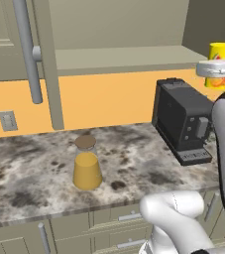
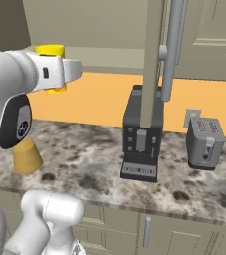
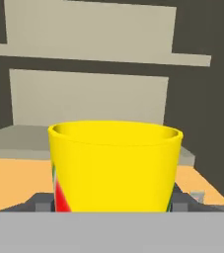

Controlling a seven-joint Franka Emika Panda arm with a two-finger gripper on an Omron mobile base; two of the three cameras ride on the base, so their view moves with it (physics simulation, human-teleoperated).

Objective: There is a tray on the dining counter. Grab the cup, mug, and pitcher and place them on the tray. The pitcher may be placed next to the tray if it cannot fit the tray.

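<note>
The small yellow cup with a red mark sits right in front of the gripper, between its fingers, which are closed on it and hold it up in the air. It looks light, hard and smooth, so it may slip; a hold around its middle seems best. The clear glass pitcher of orange juice stands far below on the speckled stone counter.

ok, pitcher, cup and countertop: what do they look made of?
Pitcher: apparently clear glass, orange liquid showing through; brown matte lid, cork-like.
Cup: opaque glossy yellow, probably plastic or glazed ceramic; can't tell which.
Countertop: mottled grey-brown pattern, looks like polished stone.
</note>
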